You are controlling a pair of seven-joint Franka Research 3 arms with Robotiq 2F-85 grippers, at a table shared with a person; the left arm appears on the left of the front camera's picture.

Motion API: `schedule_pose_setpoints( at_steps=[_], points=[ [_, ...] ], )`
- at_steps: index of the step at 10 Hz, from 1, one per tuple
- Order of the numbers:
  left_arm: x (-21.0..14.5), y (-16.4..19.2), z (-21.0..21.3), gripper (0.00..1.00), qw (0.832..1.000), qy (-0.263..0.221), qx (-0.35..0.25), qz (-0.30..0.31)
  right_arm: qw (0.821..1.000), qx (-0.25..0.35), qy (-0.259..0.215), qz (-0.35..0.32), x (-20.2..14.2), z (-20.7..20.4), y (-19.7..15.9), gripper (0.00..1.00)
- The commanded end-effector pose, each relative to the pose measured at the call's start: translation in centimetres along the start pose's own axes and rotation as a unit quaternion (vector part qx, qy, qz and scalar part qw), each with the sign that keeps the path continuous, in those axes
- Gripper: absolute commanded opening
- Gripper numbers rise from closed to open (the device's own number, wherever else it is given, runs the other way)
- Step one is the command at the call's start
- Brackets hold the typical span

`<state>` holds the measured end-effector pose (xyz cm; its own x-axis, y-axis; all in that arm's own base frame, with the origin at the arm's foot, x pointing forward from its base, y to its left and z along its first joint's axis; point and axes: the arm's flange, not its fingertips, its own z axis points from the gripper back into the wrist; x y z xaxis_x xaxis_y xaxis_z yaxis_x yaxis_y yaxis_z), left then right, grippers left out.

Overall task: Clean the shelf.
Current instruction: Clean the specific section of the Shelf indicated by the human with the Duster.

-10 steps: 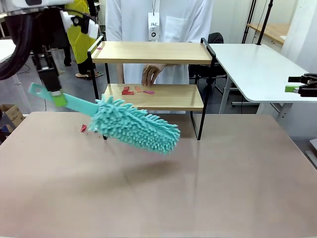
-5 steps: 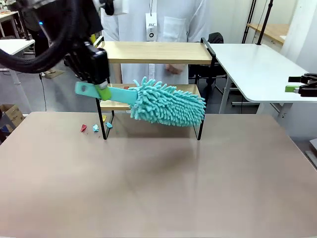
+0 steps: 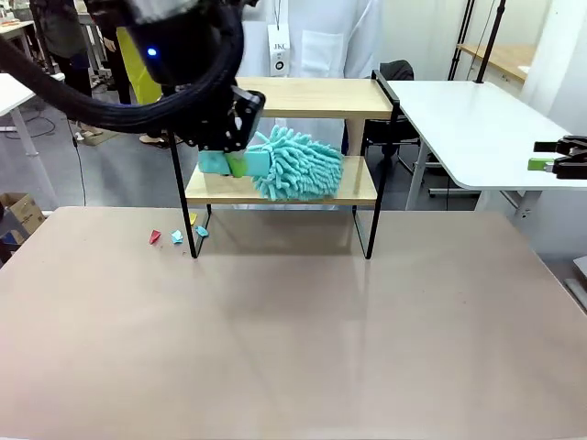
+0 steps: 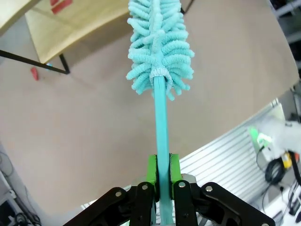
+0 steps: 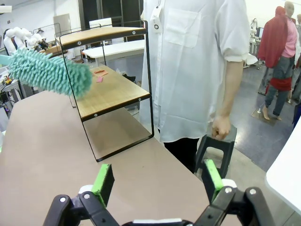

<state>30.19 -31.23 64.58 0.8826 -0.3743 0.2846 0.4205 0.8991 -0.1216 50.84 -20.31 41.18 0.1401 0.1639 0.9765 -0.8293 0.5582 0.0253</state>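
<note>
The shelf [image 3: 359,186] stands at the table's far side, two wooden boards in a black frame. My left gripper [image 3: 237,164] is shut on the handle of a teal fluffy duster [image 3: 295,165], whose head reaches in over the lower board. In the left wrist view the green pads [image 4: 151,170] clamp the handle [image 4: 162,127] below the duster head [image 4: 160,44]. Small pink scraps [image 5: 99,73] lie on the lower board [image 5: 110,92], just beyond the duster [image 5: 49,70]. My right gripper [image 5: 157,181] is open with nothing in it, off at the right [image 3: 543,155].
Small red and blue scraps [image 3: 176,236] lie on the brown table by the shelf's left leg. A person in a white shirt [image 5: 197,70] stands behind the shelf beside a dark stool [image 5: 216,146]. A white table [image 3: 468,119] adjoins at the right.
My left arm has swung the duster up from over the table and to the right, into the shelf's lower tier. The person's hand has left the lower board.
</note>
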Motion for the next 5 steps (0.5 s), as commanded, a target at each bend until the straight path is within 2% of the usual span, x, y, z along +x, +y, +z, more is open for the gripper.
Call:
schedule_pose_setpoints(
  at_steps=[1, 3, 5],
  points=[
    [2.3, -2.2, -1.0, 0.13, 0.998, -0.021, 0.044, 0.04, 1.0, -0.004, -0.001, 0.003, 0.3, -0.2, 0.0, 1.0],
    [4.1, -5.1, -2.8, 0.13, 0.992, -0.048, 0.094, 0.069, 1.0, -0.004, -0.001, 0.003, 0.3, -0.2, 0.0, 1.0],
    [5.1, -8.0, -4.9, 0.13, 0.991, -0.058, 0.092, 0.074, 1.0, -0.004, -0.001, 0.003, 0.3, -0.2, 0.0, 1.0]
  ],
)
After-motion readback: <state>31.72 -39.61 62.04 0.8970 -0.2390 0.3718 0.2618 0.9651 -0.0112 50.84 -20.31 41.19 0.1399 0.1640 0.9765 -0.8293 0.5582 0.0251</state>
